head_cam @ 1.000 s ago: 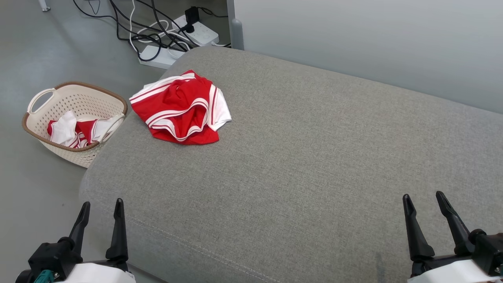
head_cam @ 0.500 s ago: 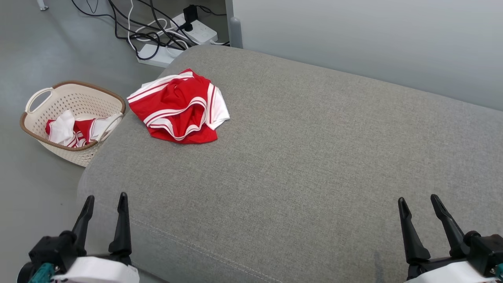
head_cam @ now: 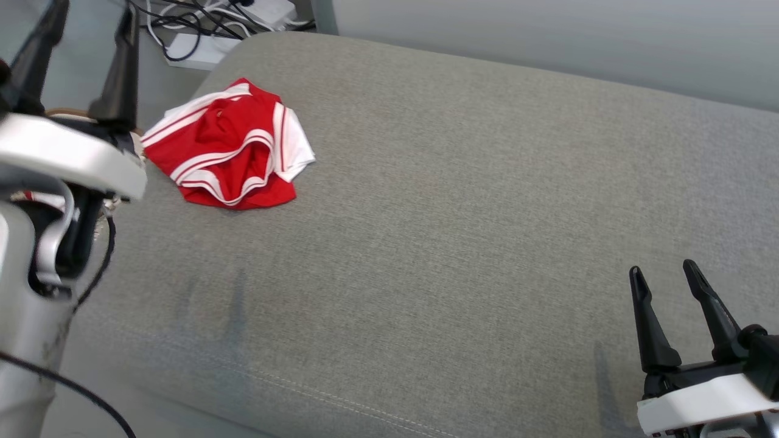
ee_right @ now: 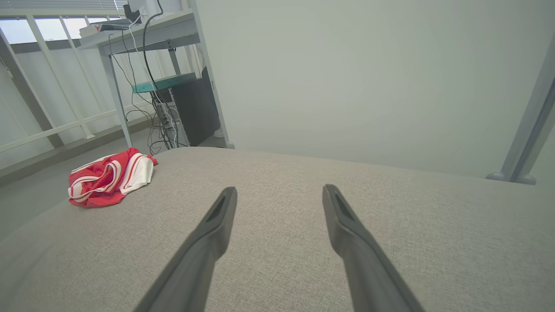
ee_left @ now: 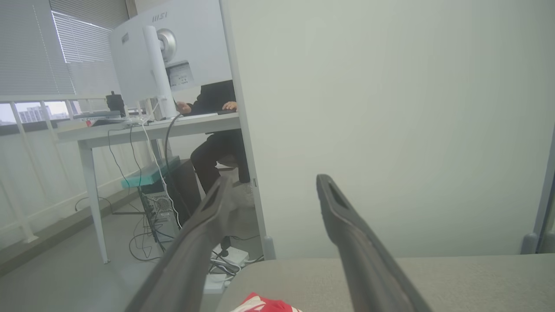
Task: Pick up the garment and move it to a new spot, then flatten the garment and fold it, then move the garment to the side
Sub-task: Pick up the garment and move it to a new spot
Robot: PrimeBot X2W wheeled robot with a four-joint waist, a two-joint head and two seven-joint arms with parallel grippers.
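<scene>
The red-and-white garment (head_cam: 228, 146) lay crumpled near the far left corner of the grey cushion (head_cam: 462, 213). My left gripper (head_cam: 91, 18) hung raised just left of it, spread wide and empty. My right gripper (head_cam: 662, 269) was equally wide, holding nothing, and hovered over the near right edge, well apart.

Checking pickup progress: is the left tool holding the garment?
No, the left tool is open and empty, while the garment lies crumpled on the cushion.
</scene>
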